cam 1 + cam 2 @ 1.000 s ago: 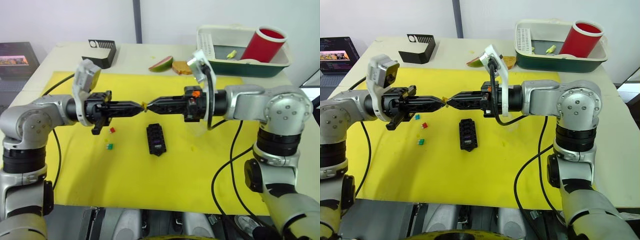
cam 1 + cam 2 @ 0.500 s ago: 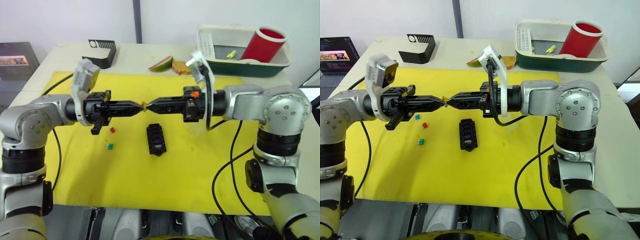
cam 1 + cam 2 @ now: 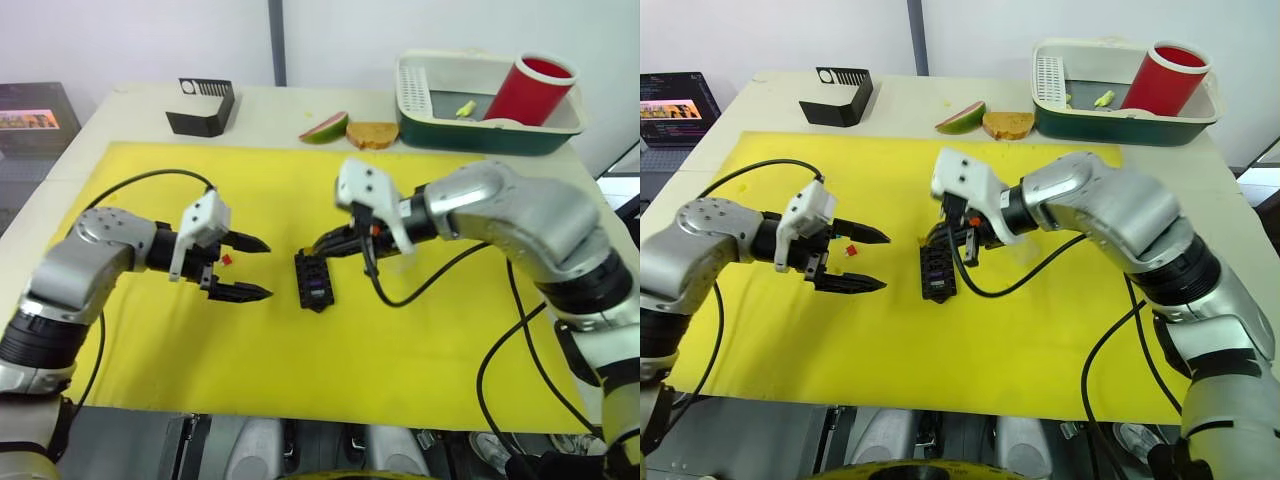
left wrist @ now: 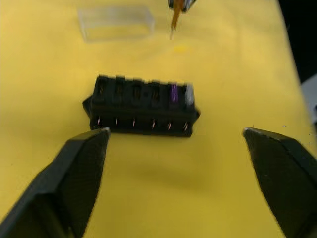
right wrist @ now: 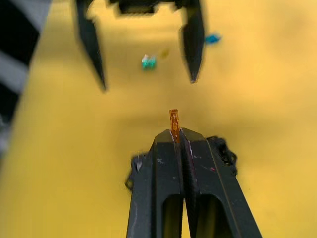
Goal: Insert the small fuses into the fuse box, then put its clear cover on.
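The black fuse box (image 3: 313, 280) lies mid-mat, with a purple fuse (image 4: 174, 93) and a clear one (image 4: 188, 94) in its end slots. My right gripper (image 5: 175, 133) is shut on an amber fuse (image 5: 174, 120) and hovers just above the box's far end (image 3: 318, 244). To the box's left my left gripper (image 3: 248, 268) stands wide open with nothing in it, its fingers (image 4: 74, 173) pointing at the box. A red fuse (image 3: 850, 250) lies on the mat beside the left gripper. Green (image 5: 147, 62) and blue (image 5: 213, 38) fuses lie past it. The clear cover (image 4: 116, 22) rests to the right of the box.
The yellow mat (image 3: 300, 380) covers the table's near part. At the back are a black slotted holder (image 3: 203, 105), a mango slice (image 3: 323, 128), a bread piece (image 3: 371, 134) and a green-and-white tray (image 3: 480, 130) with a red cup (image 3: 530, 88). A laptop (image 3: 675, 95) sits far left.
Both grippers met tip to tip on the amber fuse in mid-air; the left has let go, opened and dropped lower. The right arm has brought the fuse down over the fuse box.
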You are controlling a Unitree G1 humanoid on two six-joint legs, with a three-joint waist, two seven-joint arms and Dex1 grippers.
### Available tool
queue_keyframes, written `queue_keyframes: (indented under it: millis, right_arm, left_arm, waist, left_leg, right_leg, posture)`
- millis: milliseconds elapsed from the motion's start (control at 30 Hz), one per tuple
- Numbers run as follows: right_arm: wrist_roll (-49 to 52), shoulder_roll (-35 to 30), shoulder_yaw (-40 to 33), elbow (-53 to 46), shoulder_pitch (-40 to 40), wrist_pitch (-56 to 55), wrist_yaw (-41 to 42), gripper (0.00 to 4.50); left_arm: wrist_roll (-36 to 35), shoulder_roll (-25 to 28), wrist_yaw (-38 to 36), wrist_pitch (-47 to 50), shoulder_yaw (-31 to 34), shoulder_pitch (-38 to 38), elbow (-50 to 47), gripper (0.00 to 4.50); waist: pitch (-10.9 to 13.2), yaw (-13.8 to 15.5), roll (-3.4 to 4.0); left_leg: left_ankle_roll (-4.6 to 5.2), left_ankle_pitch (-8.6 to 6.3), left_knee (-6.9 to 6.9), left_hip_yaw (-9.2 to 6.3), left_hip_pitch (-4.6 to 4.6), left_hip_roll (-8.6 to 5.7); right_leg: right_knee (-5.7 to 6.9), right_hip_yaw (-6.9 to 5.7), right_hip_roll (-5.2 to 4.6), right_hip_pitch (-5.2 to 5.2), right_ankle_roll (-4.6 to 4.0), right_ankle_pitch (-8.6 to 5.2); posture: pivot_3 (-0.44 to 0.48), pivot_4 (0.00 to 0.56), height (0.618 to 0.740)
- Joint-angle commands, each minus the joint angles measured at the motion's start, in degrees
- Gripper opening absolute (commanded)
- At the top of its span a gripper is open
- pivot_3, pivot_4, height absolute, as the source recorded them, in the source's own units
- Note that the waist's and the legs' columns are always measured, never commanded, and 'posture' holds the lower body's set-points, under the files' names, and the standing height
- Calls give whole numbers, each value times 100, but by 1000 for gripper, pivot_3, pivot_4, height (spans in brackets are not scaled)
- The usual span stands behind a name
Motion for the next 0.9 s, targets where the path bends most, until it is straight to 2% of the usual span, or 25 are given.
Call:
queue_keyframes:
  millis: [33,333,900]
  right_arm:
    - [-751,82,302,176,-31,-749,487,0]
    - [-1714,385,549,792,1,-1343,1122,0]
    - [-2281,727,340,1070,204,-1392,1499,0]
  left_arm:
    - [307,-161,149,-343,-119,44,-62,4471]
    - [638,-383,375,-455,-201,179,-60,4471]
    - [717,-510,473,-417,-201,227,-100,4471]
  waist:
    - [1,0,-2]
    - [2,0,-3]
    - [2,-1,-3]
  left_leg:
    - [0,0,1,0,0,0]
    - [-1,1,3,-2,0,1]
    - [-5,3,4,-3,1,1]
  right_leg:
    - [1,0,0,0,0,0]
    - [3,-1,-2,0,1,0]
    - [5,-2,-3,1,1,0]
  posture:
    - [0,150,740]
    - [0,150,740]
    - [0,150,740]
